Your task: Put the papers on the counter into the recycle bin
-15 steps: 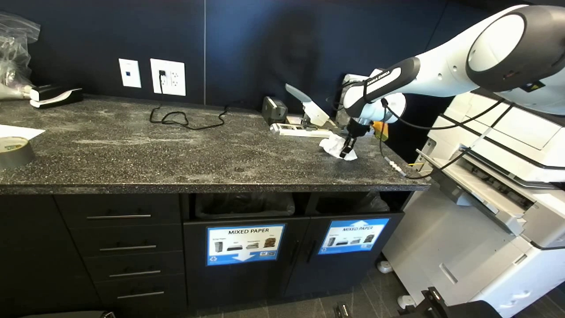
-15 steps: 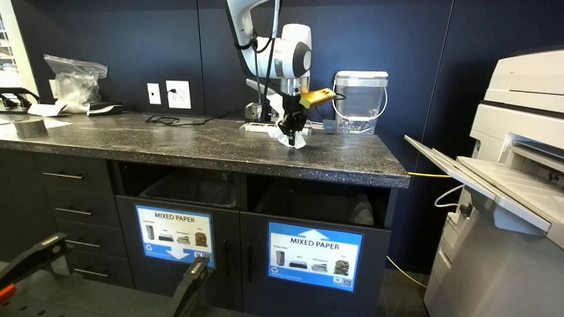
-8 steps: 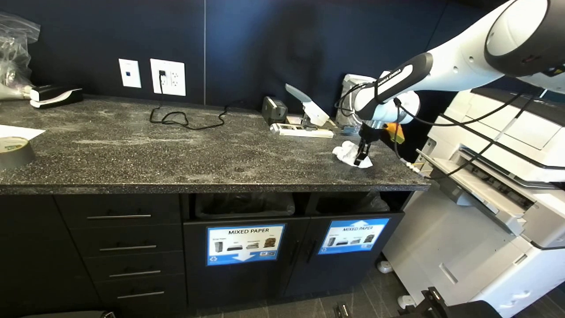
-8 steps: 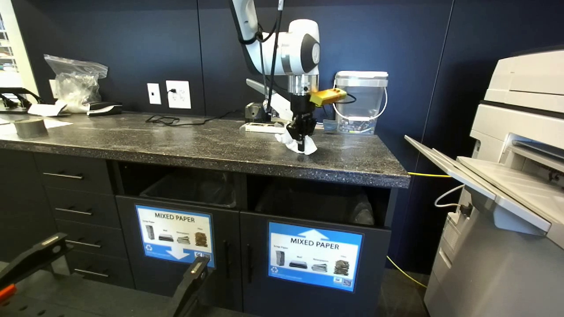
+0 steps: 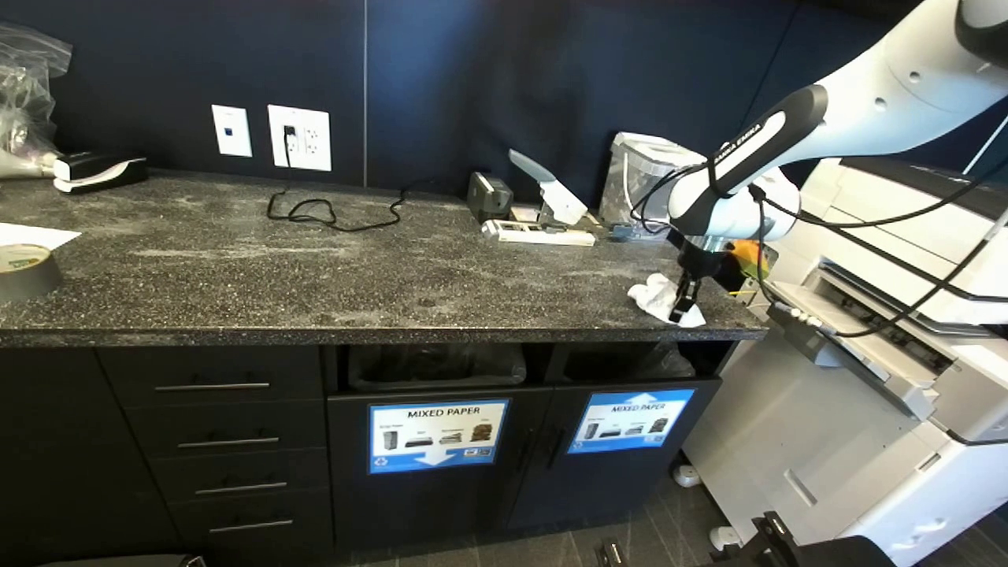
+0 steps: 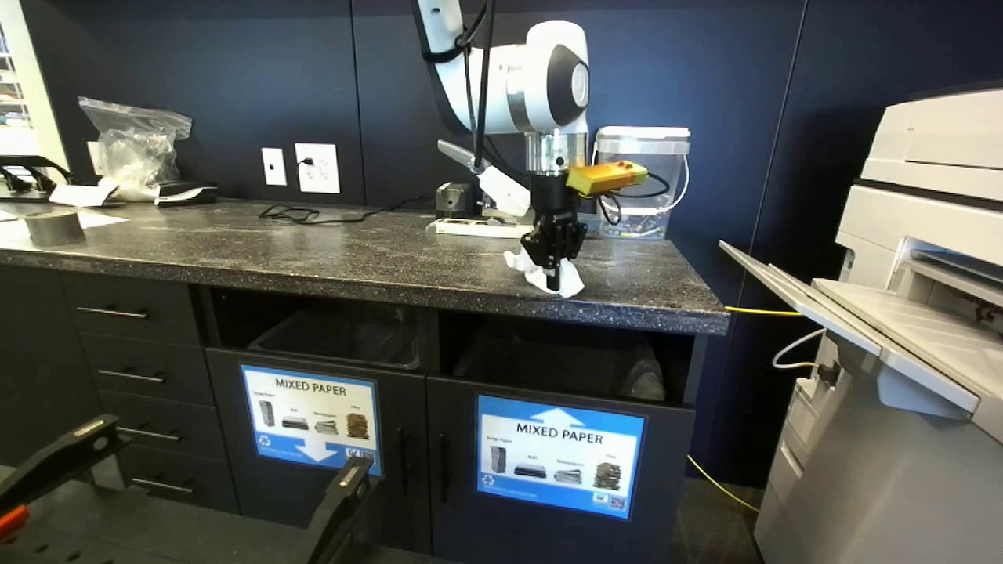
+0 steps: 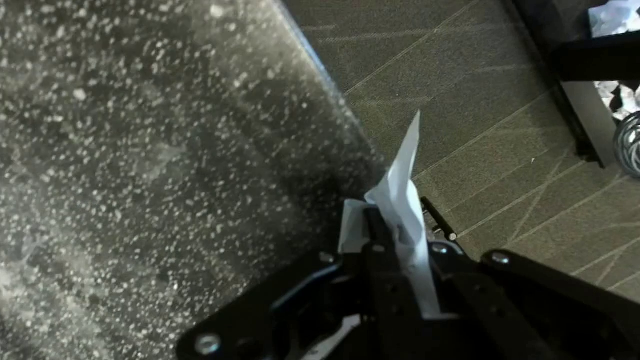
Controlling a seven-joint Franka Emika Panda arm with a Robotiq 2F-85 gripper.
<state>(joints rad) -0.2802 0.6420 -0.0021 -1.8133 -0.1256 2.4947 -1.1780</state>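
Dark wall (image 6: 729,78) backs the counter (image 5: 378,276). By its front edge the gripper (image 5: 680,313) pinches the paper (image 5: 654,297) between its fingers (image 7: 378,227), though contact with the counter is unclear. The arm (image 6: 509,86) bends straight down above.

Arm (image 5: 854,122): white, rounded housings (image 6: 552,37); black joint cover (image 6: 561,80); EMIKA lettering (image 5: 739,143). Silver collar (image 6: 547,149); yellow box (image 6: 603,178); external black cables (image 5: 858,226). Hand (image 6: 553,280): black, hinged linkages (image 7: 255,316), bright screw heads (image 7: 207,343).

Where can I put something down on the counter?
On the bare middle of the counter, in front of the black cord, between the tape roll and the crumpled paper. It's crowded around the end effector gripping that paper, and behind, by the clear bucket.
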